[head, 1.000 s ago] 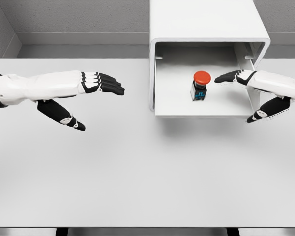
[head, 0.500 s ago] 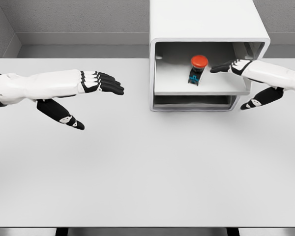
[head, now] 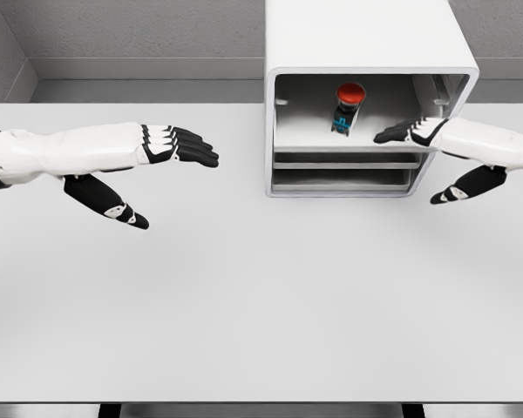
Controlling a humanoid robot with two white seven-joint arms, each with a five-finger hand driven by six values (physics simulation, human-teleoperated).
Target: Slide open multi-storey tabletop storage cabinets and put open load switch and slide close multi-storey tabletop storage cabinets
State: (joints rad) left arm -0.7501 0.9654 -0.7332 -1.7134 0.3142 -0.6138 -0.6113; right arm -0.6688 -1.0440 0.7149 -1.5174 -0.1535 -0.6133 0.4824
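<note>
The drawer [head: 349,146] carrying the load switch [head: 348,108] has slid nearly shut, right hand [head: 410,133] released at its front.

Load switch [head: 349,108] inside cabinet [head: 366,52] at table's [head: 244,305] far right, on its upper tray.

White cabinet [head: 366,39] on a white table [head: 244,296] — switch [head: 348,106] red-capped, body black and blue.
</note>
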